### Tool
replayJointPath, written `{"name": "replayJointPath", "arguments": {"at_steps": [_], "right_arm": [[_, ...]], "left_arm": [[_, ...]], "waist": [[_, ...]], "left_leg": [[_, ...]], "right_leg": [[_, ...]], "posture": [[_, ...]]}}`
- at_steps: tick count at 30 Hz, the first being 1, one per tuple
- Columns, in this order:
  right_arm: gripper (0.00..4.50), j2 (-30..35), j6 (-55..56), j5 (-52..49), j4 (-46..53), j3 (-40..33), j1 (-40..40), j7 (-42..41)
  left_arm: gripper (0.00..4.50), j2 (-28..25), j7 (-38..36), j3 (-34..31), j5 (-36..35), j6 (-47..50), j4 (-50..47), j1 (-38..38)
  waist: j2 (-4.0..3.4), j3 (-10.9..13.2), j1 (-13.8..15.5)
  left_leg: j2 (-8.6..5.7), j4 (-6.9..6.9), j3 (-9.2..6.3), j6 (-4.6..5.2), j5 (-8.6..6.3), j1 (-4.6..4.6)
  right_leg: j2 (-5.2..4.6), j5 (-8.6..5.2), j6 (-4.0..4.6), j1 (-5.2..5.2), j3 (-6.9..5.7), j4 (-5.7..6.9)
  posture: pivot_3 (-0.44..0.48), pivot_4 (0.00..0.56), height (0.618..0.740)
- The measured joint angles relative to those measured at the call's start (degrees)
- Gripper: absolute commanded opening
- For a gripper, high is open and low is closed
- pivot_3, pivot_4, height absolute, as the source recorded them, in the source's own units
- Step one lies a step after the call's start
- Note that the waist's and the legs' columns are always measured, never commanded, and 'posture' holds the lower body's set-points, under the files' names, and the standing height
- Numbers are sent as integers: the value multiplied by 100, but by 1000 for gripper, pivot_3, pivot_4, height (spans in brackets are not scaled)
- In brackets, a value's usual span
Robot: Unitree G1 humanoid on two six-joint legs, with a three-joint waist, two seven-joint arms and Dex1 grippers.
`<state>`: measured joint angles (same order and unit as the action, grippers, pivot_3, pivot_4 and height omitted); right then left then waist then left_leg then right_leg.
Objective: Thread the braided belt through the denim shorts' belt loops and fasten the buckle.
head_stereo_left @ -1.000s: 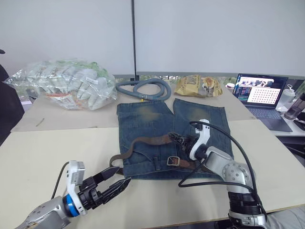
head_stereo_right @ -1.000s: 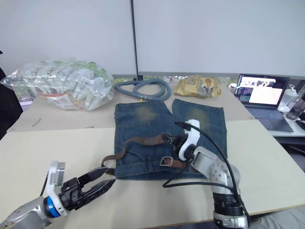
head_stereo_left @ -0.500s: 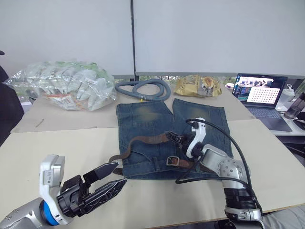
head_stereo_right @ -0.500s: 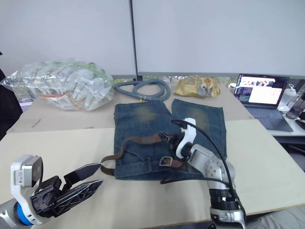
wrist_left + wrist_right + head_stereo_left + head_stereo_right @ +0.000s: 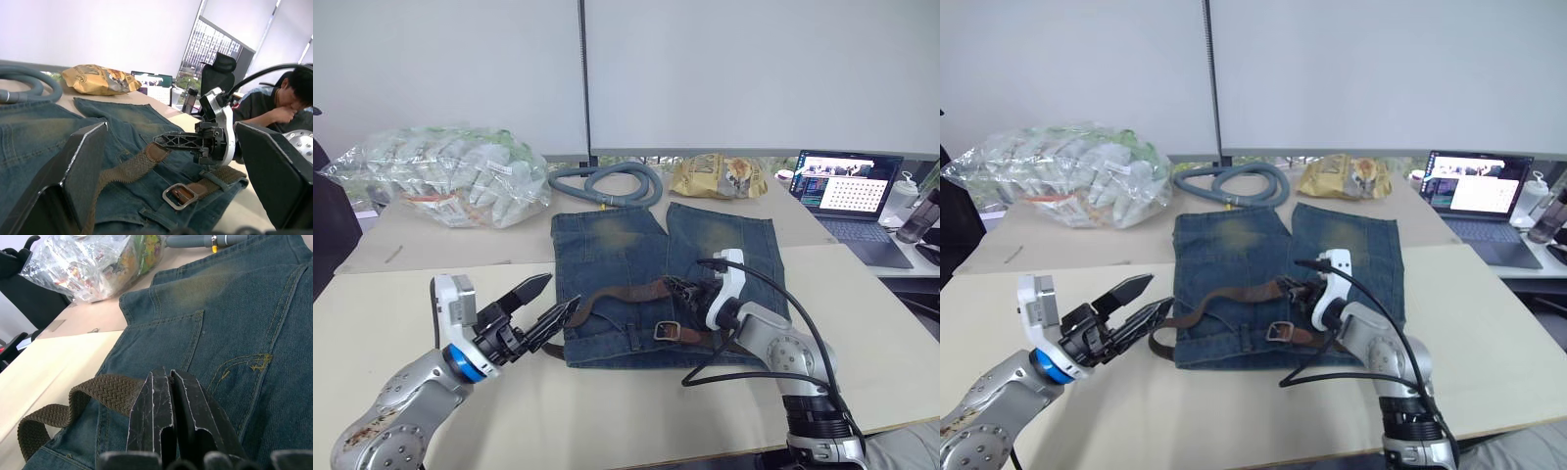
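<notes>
The denim shorts [image 5: 636, 245] lie flat mid-table, waistband toward me. The braided belt [image 5: 617, 292] arcs over them from a bend at the left edge of the waistband. Its buckle [image 5: 668, 331] rests on the waistband, where a belt loop [image 5: 213, 177] crosses the strap. My right gripper [image 5: 680, 287] is shut on the belt's raised free end, and the strap [image 5: 102, 389] trails away from its fingers. My left gripper [image 5: 556, 299] is open, hovering just left of the shorts beside the belt's bend, with nothing between its fingers [image 5: 83, 166].
Behind the shorts lie a grey corrugated hose [image 5: 607, 181], a clear bag of packets [image 5: 450, 176] and a yellow snack bag [image 5: 720, 176]. A laptop [image 5: 847, 186] and a bottle [image 5: 904, 201] stand at the far right. A person [image 5: 288, 103] sits beyond the right arm.
My left gripper has risen from the near table edge and moved forward to the left side of the shorts. The right gripper still holds the belt end, barely shifted.
</notes>
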<state>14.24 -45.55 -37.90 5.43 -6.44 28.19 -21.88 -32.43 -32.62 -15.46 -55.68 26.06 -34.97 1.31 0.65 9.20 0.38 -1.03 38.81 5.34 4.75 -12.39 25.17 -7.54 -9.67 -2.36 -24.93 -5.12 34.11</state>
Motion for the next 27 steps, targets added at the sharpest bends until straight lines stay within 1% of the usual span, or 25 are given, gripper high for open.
{"name": "replayJointPath", "arguments": {"at_steps": [4,8,10,13,15,20,27], "right_arm": [[0,-286,-92,-227,166,-125,-10,129],[0,-555,-386,-673,321,-337,-8,393],[0,-649,-553,-907,429,-453,-11,562],[0,-786,-751,-1266,550,-581,-11,758],[0,-841,-845,-1424,578,-589,-22,872],[0,-904,-1007,-1850,691,-629,-135,1125],[0,-932,-1210,-2548,884,-668,-252,1362]], "left_arm": [[4403,83,-56,684,1258,-434,329,-204],[4403,219,-91,1230,2255,-953,632,-465],[4403,375,-93,1364,2653,-1290,766,-561],[4403,611,-44,1515,2940,-1514,861,-636],[4403,624,-35,1626,3236,-1649,938,-701],[4403,581,28,1723,4193,-2344,1376,-831],[4403,647,440,2053,5684,-3678,1908,-1017]], "waist": [[-2,-1,28],[-2,-1,28],[-2,-1,25],[-2,-1,23],[-2,-1,25],[-3,-2,27],[-3,-2,30]], "left_leg": [[-1,1,1,0,0,0],[0,0,0,0,-1,0],[2,-1,0,0,-1,0],[4,-1,0,1,-1,0],[3,0,0,1,-1,0],[2,0,0,5,-2,0],[4,1,0,12,-6,0]], "right_leg": [[0,0,0,2,0,0],[0,1,1,-1,0,0],[0,1,2,-3,0,0],[0,1,2,-2,1,1],[0,1,3,-3,1,3],[0,2,3,-3,1,3],[-2,2,3,-3,2,3]], "posture": [[0,150,740],[0,150,740],[0,150,740],[0,150,740],[0,150,740],[0,150,740],[0,150,740]]}}
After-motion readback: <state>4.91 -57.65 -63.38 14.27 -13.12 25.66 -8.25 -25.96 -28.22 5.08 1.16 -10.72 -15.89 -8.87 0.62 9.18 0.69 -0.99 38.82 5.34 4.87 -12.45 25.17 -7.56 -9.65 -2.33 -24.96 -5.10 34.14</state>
